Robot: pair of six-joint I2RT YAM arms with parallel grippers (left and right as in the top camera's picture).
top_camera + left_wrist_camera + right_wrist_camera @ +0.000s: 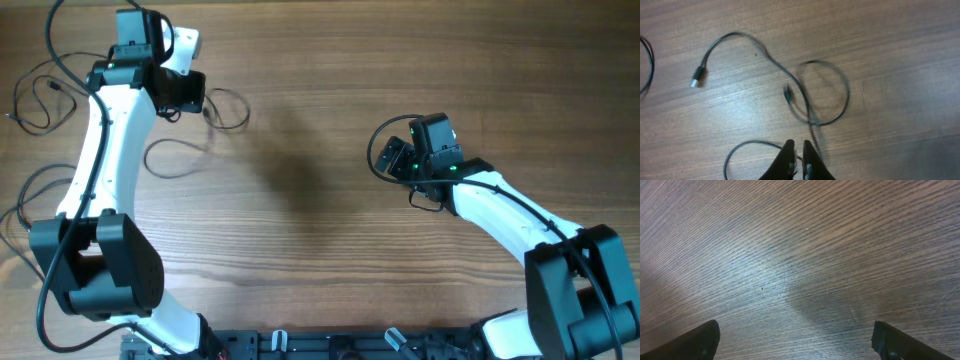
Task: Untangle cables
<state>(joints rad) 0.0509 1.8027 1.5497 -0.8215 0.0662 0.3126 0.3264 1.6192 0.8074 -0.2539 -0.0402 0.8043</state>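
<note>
Thin black cables lie as loose strands at the table's top left. One loop [232,108] is just right of my left gripper [198,98], and another strand [172,160] curves below it. More loops [38,95] lie at the far left. In the left wrist view, one cable with a white-tipped plug [695,80] runs into a ring [832,92]. My left gripper [798,152] is shut on a thin cable whose loop [732,152] curls to the left. My right gripper [800,345] is open and empty over bare wood, right of centre in the overhead view [392,158].
The wooden table [300,230] fills the view. The right arm's own thicker black cable [375,150] loops beside its wrist. Another thin loop [25,190] lies by the left arm's base, near the table's left edge.
</note>
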